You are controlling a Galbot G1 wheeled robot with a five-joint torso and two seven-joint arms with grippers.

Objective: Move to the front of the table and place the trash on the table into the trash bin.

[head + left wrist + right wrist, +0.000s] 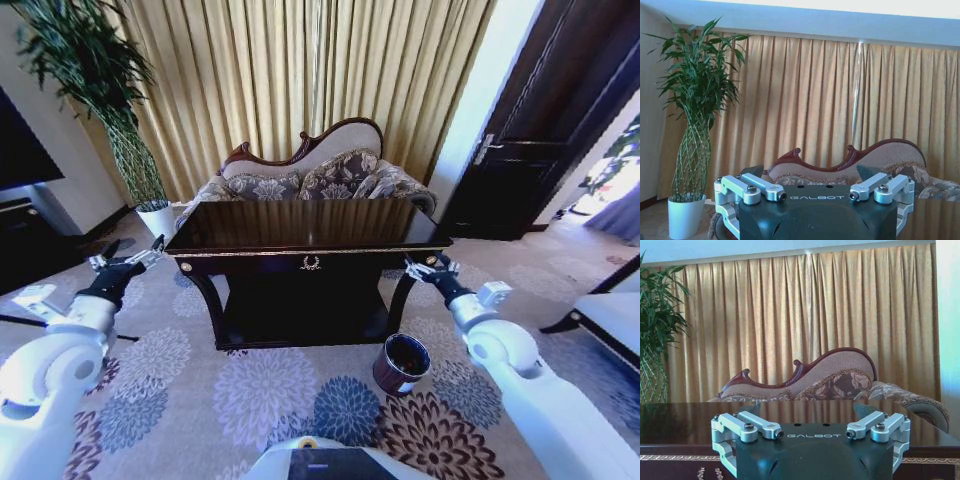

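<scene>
The left gripper [130,262] hangs just off the table's left corner with its fingers spread apart and nothing between them; its own camera shows the gap [816,196] wide open toward the curtain and sofa. The right gripper [432,267] mirrors it at the table's right corner, fingers likewise apart and empty [813,434], looking level across the tabletop. The table [305,228] stands squarely ahead, dark and glossy, its top throwing back the curtain; no trash can be made out on it from here, so I cannot say where the pieces lie. The bin [402,363] sits on the carpet just before the table's right front leg, mouth up, nearer the right arm. By the task, the pieces should be light; on so slick a top they would likely skid if nudged, so a grip around the middle, closed gently, seems safest. A plant [95,90] stands beyond the left corner.
</scene>
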